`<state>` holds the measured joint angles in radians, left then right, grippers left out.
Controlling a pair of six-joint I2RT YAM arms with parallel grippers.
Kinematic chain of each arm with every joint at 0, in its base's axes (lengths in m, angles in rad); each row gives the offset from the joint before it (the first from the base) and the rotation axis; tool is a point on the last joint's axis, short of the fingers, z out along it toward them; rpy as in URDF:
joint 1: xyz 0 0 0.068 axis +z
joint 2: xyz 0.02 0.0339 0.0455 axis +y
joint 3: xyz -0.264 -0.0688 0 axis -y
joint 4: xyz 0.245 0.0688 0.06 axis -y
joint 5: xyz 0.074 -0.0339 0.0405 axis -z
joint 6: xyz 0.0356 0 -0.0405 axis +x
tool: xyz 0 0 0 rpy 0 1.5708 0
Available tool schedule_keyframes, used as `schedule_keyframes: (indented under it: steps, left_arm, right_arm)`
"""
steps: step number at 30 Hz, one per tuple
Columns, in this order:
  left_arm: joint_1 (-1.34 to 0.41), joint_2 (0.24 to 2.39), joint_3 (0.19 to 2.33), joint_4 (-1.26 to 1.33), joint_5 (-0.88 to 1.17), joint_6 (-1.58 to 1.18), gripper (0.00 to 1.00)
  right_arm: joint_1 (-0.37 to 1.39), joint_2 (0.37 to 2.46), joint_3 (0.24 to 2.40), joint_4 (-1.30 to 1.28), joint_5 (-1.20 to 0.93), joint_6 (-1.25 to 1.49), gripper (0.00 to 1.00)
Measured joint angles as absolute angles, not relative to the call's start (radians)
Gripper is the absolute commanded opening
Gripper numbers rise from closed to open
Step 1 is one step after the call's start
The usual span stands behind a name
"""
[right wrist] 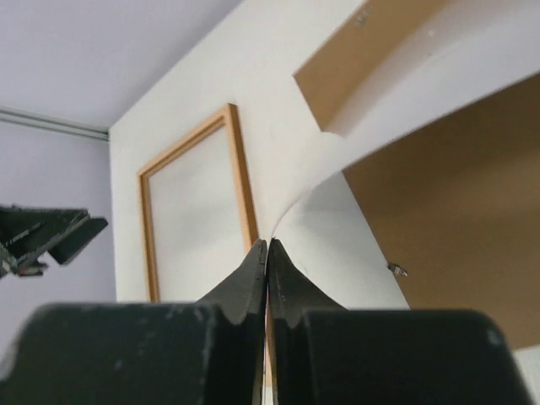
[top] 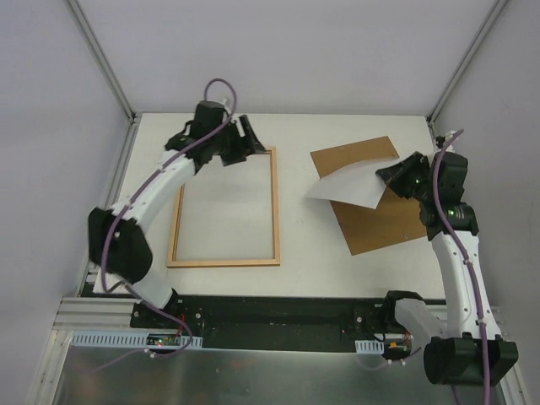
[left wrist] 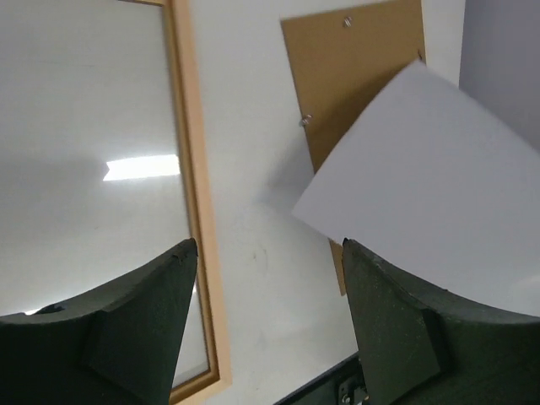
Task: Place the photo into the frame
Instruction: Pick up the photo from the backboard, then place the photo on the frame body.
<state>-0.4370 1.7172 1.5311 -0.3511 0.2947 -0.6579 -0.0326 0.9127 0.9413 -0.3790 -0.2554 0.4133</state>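
Note:
The frame (top: 274, 207) lies flat at the table's left-centre, thin orange-brown rails around a clear pane; it also shows in the left wrist view, frame (left wrist: 196, 202), and the right wrist view, frame (right wrist: 240, 181). The photo (top: 350, 187) shows its plain white side and is lifted off the brown backing board (top: 380, 221). My right gripper (top: 393, 177) is shut on the photo's right edge; the photo (right wrist: 422, 93) curves up and away from the closed fingertips (right wrist: 267, 246). My left gripper (top: 245, 135) hangs open over the frame's far right corner, holding nothing; the photo (left wrist: 439, 211) is seen beyond its fingers.
The brown backing board (left wrist: 354, 76) has small metal clips on it and lies tilted at the right. Grey enclosure walls with metal corner posts (top: 101, 59) close in the table on three sides. The arm bases sit on a black rail (top: 278, 312) at the near edge.

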Motion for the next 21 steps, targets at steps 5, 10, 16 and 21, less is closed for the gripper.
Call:
schedule_keyframes:
  steps: [5,10,16,21]
  left_arm:
    - [-0.279,1.367,1.296,-0.413,0.179,-0.692,0.72]
    - [-0.152,1.208,1.157,-0.522,0.107,-0.680,0.73]
    - [0.017,1.155,1.100,-0.635,0.065,-0.627,0.74]
    - [0.121,1.151,1.097,-0.656,0.042,-0.601,0.74]
  right_arm:
    - [0.029,1.085,1.164,-0.371,-0.330,0.418,0.01]
    - [0.190,1.263,1.357,-0.338,-0.386,0.436,0.01]
    - [0.384,1.410,1.516,-0.291,-0.427,0.466,0.01]
    - [0.510,1.466,1.568,-0.208,-0.467,0.473,0.01]
